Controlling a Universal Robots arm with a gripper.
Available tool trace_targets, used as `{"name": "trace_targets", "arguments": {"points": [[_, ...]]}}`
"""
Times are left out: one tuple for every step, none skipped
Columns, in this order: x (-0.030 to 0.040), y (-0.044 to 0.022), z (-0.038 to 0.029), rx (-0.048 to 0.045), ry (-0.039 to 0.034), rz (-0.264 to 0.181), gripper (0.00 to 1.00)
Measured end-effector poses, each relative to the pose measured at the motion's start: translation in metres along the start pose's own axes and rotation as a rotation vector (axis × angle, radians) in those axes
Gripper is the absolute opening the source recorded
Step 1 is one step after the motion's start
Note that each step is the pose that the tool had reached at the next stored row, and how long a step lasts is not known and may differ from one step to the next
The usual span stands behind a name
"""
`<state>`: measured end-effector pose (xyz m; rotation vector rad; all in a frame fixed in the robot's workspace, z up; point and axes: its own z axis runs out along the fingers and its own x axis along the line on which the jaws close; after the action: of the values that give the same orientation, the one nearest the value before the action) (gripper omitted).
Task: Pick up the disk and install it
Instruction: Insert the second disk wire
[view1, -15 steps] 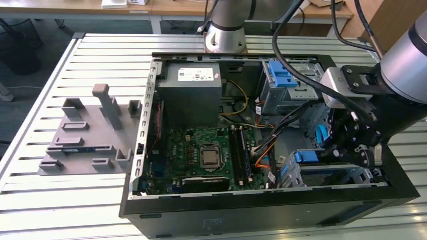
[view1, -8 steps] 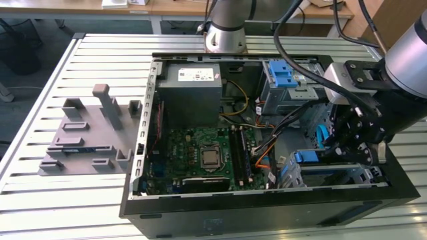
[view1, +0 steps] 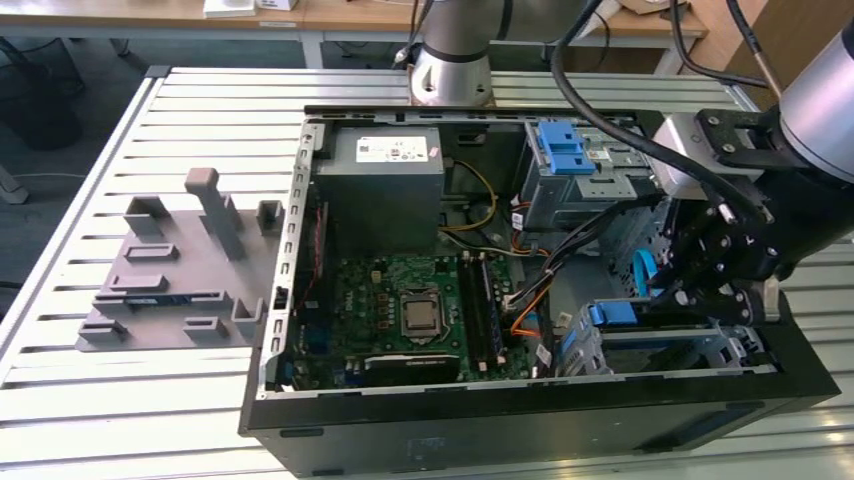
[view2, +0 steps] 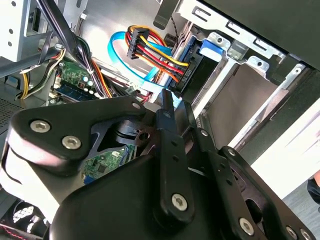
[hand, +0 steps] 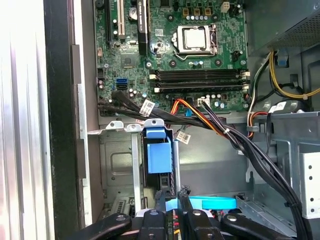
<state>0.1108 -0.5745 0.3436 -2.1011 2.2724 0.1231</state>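
Biggest thing on my screen is the slatted metal desk (view1: 80, 400), with the open computer case (view1: 521, 430) lying across the middle and right of the exterior frame. Grey fixture block (view1: 174, 275) sits at the left, right beside the case. Inside the case I see the green motherboard (view1: 400, 320) in the center and the grey power supply (view1: 387, 185) above it. My gripper (view1: 714, 285) hangs at the right edge, just above the lower drive cage (view1: 721, 350). The disk (hand: 159, 157) looks seated in that cage, blue rail showing, lower center of the first wrist view. Jaws look pinched narrow, holding nothing.
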Motion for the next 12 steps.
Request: {"name": "trace_targets", "arguments": {"points": [[0.0000, 0.0000, -0.0005, -0.0003, -0.0001, 0.000, 0.24], [-0.0001, 0.0000, -0.0008, -0.0005, -0.0001, 0.000, 0.24], [-0.0001, 0.0000, -0.0009, -0.0006, -0.0001, 0.000, 0.23], [-0.0001, 0.0000, -0.0009, -0.0006, -0.0001, 0.000, 0.17], [-0.0002, -0.0001, -0.0010, -0.0007, 0.0000, 0.000, 0.17], [-0.0001, -0.0001, -0.0010, -0.0007, 0.0002, 0.000, 0.17], [-0.0001, -0.0001, -0.0010, -0.0007, 0.0003, 0.000, 0.11], [-0.0001, -0.0002, -0.0010, -0.0006, 0.0004, 0.000, 0.11], [-0.0001, -0.0002, -0.0008, -0.0006, 0.0004, 0.000, 0.11], [-0.0001, -0.0003, -0.0003, -0.0007, 0.0001, 0.000, 0.11], [0.0000, -0.0006, 0.0004, -0.0007, 0.0000, 0.000, 0.11], [0.0001, -0.0009, 0.0015, -0.0007, 0.0000, 0.000, 0.11]]}}
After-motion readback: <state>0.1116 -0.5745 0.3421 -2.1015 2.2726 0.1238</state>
